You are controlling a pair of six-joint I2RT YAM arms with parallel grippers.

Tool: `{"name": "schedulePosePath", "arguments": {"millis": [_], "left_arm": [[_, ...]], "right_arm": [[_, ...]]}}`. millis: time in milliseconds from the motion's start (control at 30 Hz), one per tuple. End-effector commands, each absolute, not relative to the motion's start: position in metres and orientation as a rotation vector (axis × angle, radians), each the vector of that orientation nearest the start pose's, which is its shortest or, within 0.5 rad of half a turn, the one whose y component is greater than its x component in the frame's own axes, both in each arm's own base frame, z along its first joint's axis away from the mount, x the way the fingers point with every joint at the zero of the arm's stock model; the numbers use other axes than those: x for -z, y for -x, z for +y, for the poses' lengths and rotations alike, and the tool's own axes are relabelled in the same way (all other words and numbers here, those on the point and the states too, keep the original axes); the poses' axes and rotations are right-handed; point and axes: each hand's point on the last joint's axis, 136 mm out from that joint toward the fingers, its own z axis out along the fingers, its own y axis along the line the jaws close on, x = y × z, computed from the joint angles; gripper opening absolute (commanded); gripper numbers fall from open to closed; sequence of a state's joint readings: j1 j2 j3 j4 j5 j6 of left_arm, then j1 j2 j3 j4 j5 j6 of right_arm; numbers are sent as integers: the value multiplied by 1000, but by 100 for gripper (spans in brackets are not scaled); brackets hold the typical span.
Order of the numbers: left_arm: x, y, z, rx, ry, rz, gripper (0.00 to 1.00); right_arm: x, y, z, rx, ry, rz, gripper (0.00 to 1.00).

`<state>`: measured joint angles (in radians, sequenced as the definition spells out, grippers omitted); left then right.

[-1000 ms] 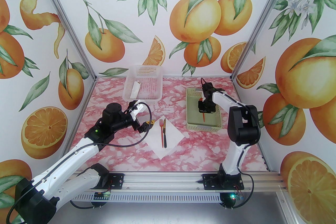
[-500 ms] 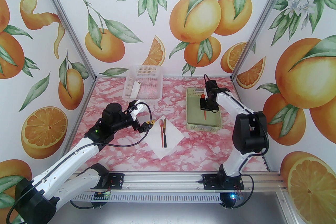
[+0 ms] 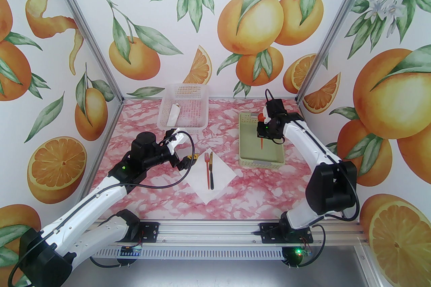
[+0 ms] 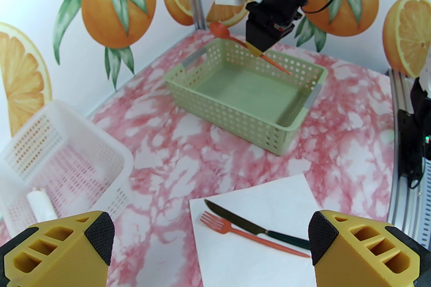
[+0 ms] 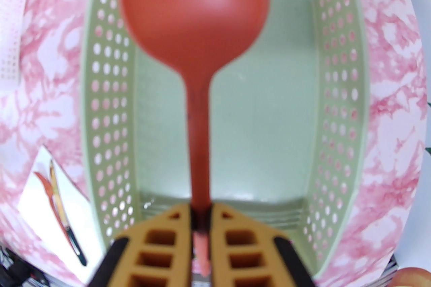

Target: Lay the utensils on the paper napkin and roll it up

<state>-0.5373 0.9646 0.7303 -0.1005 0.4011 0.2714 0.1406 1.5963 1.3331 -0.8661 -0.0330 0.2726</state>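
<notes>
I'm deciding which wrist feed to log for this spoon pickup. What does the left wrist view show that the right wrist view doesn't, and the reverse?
Left wrist, not right wrist: the left pincer, open wide, and a white paper roll lying in the white basket. Right wrist, not left wrist: a head-on look at the right pincer, its pads pressed on both sides of the spoon handle. Both: the spoon held above the green basket, and the fork and knife side by side on the napkin.
</notes>
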Motion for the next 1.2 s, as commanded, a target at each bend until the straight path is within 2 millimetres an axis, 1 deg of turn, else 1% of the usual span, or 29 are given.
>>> {"name": "schedulePosePath", "arguments": {"millis": [0,133,300,433,533,633,833,1000,1167], "left_arm": [[-267,-256,-234,565,-1005,1583,100],[-267,-256,-234,566,-1006,1583,100],[-269,-256,-234,567,-1003,1578,100],[-270,-255,-233,562,-999,1575,100],[-272,-255,-232,556,-996,1569,100],[-272,-255,-232,551,-993,1566,100],[-275,-255,-230,545,-985,1557,100],[-276,-254,-230,544,-984,1552,100],[-276,-253,-229,543,-984,1549,100]], "right_arm": [[-186,-352,83,-237,-137,2650,13],[-201,-338,98,-299,-117,2623,13],[-219,-317,123,-425,-92,2588,13],[-224,-301,142,-489,-55,2588,13],[-223,-291,153,-506,-33,2596,13],[-218,-280,171,-552,-2,2613,13],[-200,-258,208,-618,68,2664,13],[-175,-244,242,-686,112,2713,13],[-150,-236,274,-753,139,2745,13]]}}
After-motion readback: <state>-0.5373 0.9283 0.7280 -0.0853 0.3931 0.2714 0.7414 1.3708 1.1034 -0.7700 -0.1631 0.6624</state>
